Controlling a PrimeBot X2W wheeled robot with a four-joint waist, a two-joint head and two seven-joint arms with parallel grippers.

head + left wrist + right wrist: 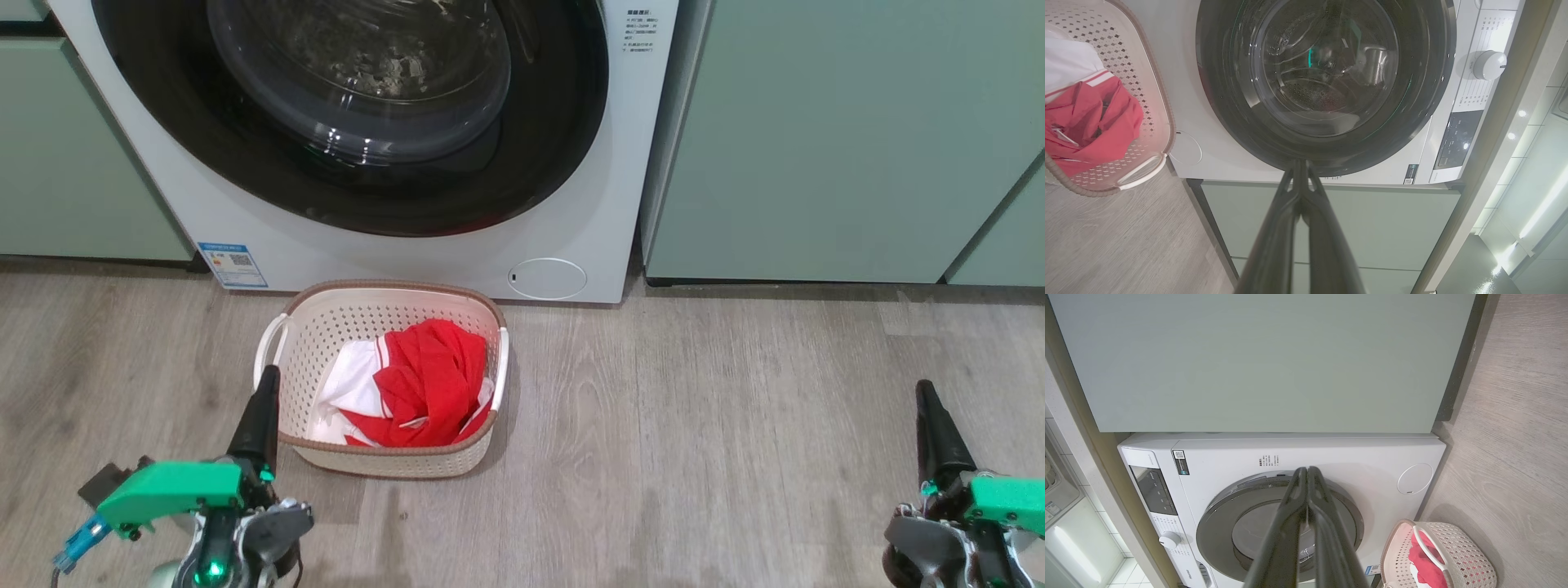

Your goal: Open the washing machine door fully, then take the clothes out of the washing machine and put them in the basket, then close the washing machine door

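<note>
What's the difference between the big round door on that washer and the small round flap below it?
The washing machine door is large, the flap small. The door has a glossy black rim around a clear bulging window; the flap is plain white and flush. The door takes the middle of the front; the flap sits low in a corner, near the basket. Both are round and look shut.

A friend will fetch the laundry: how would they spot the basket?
Find the big white washing machine between pale green cabinets. On the floor right before it sits the basket. It alone is cream, perforated, brown-rimmed, with red and white clothes inside.
</note>
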